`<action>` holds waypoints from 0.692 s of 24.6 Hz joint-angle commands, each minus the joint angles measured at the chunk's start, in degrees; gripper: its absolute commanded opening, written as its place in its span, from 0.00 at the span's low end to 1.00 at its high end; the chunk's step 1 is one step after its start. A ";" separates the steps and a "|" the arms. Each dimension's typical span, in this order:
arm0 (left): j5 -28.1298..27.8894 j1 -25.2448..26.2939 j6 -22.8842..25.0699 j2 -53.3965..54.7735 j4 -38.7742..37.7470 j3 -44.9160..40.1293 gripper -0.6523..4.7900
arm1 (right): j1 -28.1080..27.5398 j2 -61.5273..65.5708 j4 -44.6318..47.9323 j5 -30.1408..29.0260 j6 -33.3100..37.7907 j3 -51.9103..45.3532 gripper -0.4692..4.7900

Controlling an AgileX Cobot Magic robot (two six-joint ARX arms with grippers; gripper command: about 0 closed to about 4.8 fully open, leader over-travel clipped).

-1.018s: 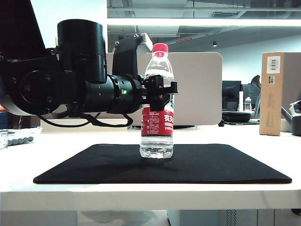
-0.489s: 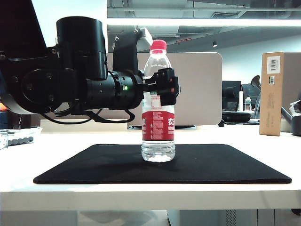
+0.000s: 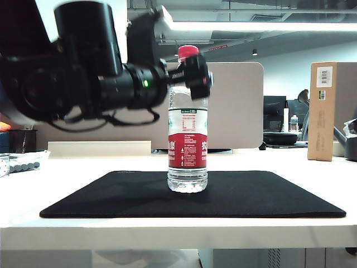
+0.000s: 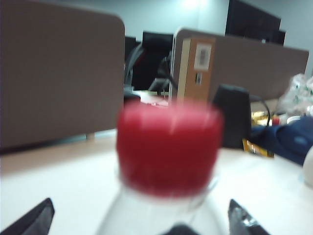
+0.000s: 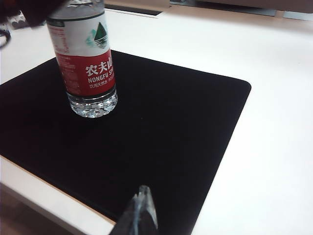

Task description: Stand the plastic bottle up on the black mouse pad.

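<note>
Here the bottle (image 3: 187, 146) stands upright on the mouse pad (image 3: 268, 195), a little left of the pad's middle in the exterior view, its clear ribbed base flat on the black surface and its red cap (image 3: 188, 52) on top. The left gripper (image 3: 192, 71) is up at the bottle's neck, just under the cap, on an arm that reaches in level from the left of that view. In the left wrist view the cap (image 4: 168, 147) fills the middle, blurred and close, while the two fingertips (image 4: 34, 220) sit far out at either side with clear gaps between them and the bottle (image 4: 161, 215); the jaws stand wide open and grip nothing. The right wrist view looks down on the pad (image 5: 161, 137) lying on the white table (image 5: 274, 122), with the bottle (image 5: 88, 68) near one corner, red-and-white label facing the camera. The right gripper (image 5: 141, 213) hangs above the pad's near edge, well apart from the bottle; only a narrow dark tip shows, and its jaws are together. A tall cardboard box (image 3: 330, 110) stands on the white table at the right of the exterior view.
</note>
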 commanded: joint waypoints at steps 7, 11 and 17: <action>-0.15 -0.02 8.24 -17.05 -11.61 -0.66 1.00 | 0.04 -0.17 0.59 0.07 -0.13 -0.28 0.09; -0.20 -0.98 8.04 -30.95 -26.38 -0.66 0.37 | 0.04 -0.79 0.59 0.07 -0.13 -0.28 0.09; -0.46 -1.49 7.52 -47.89 -52.04 -0.66 0.11 | 0.04 -3.19 0.57 0.07 -0.15 -0.28 0.09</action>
